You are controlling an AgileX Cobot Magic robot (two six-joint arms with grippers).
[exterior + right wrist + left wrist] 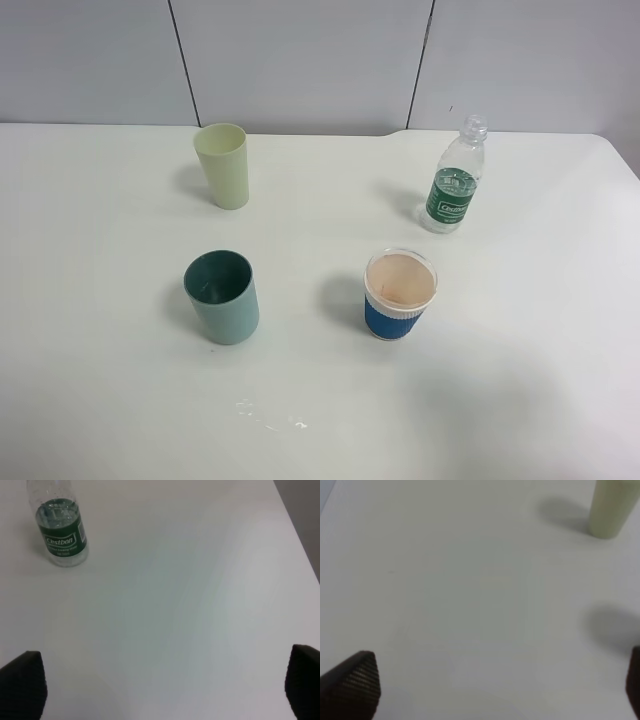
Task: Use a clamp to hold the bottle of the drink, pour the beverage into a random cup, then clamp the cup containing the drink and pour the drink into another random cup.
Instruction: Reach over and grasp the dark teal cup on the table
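The clear bottle (455, 180) with a dark green label and no cap stands upright at the back right of the white table (100, 400). The pale teal tumbler (222, 297) stands front left and the blue-sleeved cup (399, 295) front right, both upright. Neither arm shows in the exterior high view. In the left wrist view my left gripper (495, 685) is open and empty over bare table. In the right wrist view my right gripper (162, 682) is open and empty, well short of the bottle (60, 530).
A taller pale yellow-green cup (223, 165) stands at the back left and also shows in the left wrist view (612, 507). Small wet spots (270, 415) lie on the table near the front edge. The table's right edge (295, 535) shows in the right wrist view.
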